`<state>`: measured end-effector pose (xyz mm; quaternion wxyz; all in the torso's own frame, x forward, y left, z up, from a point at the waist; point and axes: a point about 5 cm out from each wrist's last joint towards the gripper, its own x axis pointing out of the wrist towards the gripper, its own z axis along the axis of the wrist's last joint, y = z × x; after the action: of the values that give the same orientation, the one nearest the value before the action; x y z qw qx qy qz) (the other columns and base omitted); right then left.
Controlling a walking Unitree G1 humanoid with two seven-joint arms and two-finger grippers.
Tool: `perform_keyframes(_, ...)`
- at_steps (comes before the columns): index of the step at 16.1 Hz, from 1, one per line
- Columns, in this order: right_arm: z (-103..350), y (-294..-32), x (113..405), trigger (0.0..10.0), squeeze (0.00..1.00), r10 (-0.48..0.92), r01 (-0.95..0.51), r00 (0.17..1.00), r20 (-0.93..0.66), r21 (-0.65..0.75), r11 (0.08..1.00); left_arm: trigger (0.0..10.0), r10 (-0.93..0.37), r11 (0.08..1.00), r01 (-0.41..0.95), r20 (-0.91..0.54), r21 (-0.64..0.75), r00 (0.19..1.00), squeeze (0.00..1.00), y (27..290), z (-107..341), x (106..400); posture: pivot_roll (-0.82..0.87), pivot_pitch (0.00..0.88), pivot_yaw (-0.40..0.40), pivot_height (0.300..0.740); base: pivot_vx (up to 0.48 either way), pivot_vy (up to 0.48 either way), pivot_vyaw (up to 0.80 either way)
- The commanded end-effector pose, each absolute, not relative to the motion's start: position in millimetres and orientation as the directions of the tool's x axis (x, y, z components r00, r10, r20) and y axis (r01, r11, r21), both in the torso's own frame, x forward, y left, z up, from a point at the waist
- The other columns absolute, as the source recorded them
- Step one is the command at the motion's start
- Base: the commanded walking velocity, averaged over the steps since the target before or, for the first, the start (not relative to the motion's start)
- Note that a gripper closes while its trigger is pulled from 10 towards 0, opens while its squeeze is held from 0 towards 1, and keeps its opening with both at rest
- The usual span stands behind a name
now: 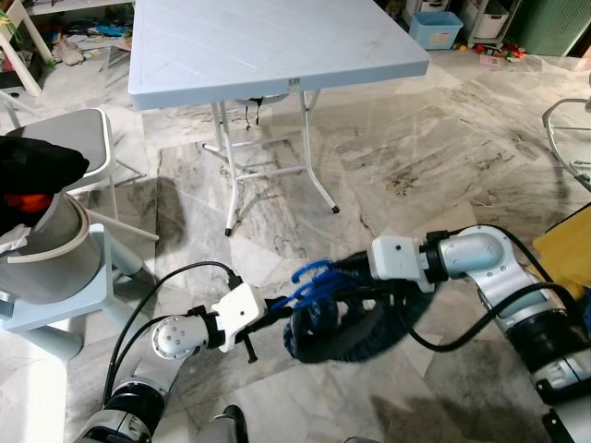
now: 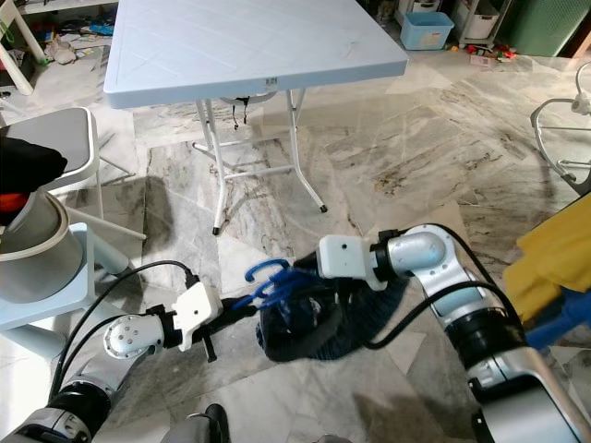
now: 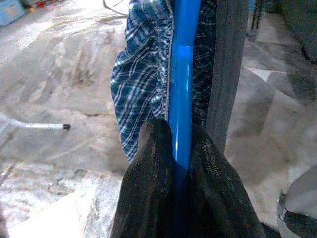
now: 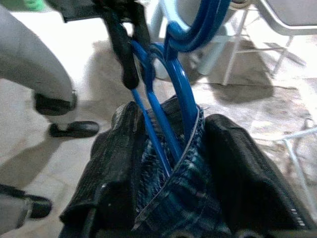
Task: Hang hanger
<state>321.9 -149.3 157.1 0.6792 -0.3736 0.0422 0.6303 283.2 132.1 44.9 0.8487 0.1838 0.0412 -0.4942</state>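
Note:
A blue plastic hanger (image 1: 309,277) is held low over the marble floor between my two arms. My left gripper (image 1: 275,306) is shut on one of its bars, and the left wrist view shows that bar (image 3: 181,89) pinched between the fingertips. A dark blue plaid garment (image 1: 332,334) hangs bunched on the hanger, sagging toward the floor. My right gripper (image 4: 173,163) reaches in from the right, its fingers (image 4: 116,163) open around the bunched top of the garment (image 4: 173,198), with the hanger's blue bars and hook (image 4: 171,84) running between them.
A pale blue folding table (image 1: 277,46) stands ahead. A grey chair (image 1: 83,138) and a grey basket (image 1: 51,245) heaped with dark clothes are at the left. Something yellow (image 1: 568,249) lies at the right edge. Open marble floor lies between the table and me.

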Motion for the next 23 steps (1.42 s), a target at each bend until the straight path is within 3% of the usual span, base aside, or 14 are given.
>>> perform_keyframes(1,165,-152,328,10.0,1.00,0.825,-0.856,0.261,-0.501,-0.515,-0.041,0.0,-0.797,0.505,0.820,-0.219,0.269,0.563,0.00,139,46,284,-0.14,0.161,-0.007,0.740,0.000,0.000,0.00)
perform_keyframes(4,171,-149,336,10.0,1.00,0.833,-0.817,0.333,-0.443,-0.577,0.020,0.0,-0.771,0.543,0.794,-0.214,0.271,0.600,0.00,145,45,284,-0.13,0.160,-0.006,0.740,0.000,0.000,0.00)
perform_keyframes(6,178,-145,349,10.0,1.00,0.802,-0.708,0.476,-0.361,-0.699,0.105,0.0,-0.737,0.582,0.765,-0.219,0.277,0.639,0.00,150,43,285,-0.13,0.160,-0.003,0.740,0.000,0.000,0.00)
perform_keyframes(10,175,-134,350,10.0,1.00,0.818,-0.682,0.506,-0.274,-0.708,0.184,0.0,-0.709,0.621,0.734,-0.202,0.275,0.676,0.00,153,42,285,-0.12,0.162,-0.006,0.740,0.000,0.000,0.00)
perform_keyframes(13,175,-132,354,10.0,1.00,0.791,-0.633,0.576,-0.204,-0.724,0.274,0.0,-0.656,0.669,0.681,-0.195,0.297,0.729,0.00,156,44,290,-0.12,0.164,-0.006,0.740,0.000,0.000,0.00)
perform_keyframes(14,173,-132,356,10.0,1.00,0.763,-0.616,0.623,-0.173,-0.709,0.342,0.0,-0.622,0.703,0.647,-0.186,0.294,0.760,0.00,159,45,294,-0.12,0.164,-0.007,0.740,0.000,0.000,0.00)
perform_keyframes(16,163,-134,356,10.0,1.00,0.718,-0.606,0.678,-0.159,-0.675,0.422,0.0,-0.567,0.750,0.590,-0.168,0.298,0.806,0.00,162,47,298,-0.13,0.166,-0.003,0.740,0.000,0.000,0.00)
perform_keyframes(19,137,-130,349,10.0,1.00,0.690,-0.644,0.693,-0.209,-0.608,0.464,0.0,-0.509,0.807,0.520,-0.118,0.279,0.853,0.00,163,55,306,-0.13,0.168,0.002,0.740,0.000,0.000,0.00)
perform_keyframes(22,117,-126,343,10.0,0.61,0.676,-0.690,0.688,-0.263,-0.528,0.496,0.0,-0.502,0.821,0.503,-0.076,0.270,0.861,0.00,159,64,313,-0.12,0.167,0.004,0.740,0.000,0.000,0.00)
perform_keyframes(23,108,-123,344,10.0,0.45,0.634,-0.670,0.723,-0.275,-0.502,0.547,0.0,-0.525,0.813,0.517,-0.048,0.267,0.850,0.00,152,72,317,-0.13,0.168,0.005,0.740,0.000,0.000,0.00)
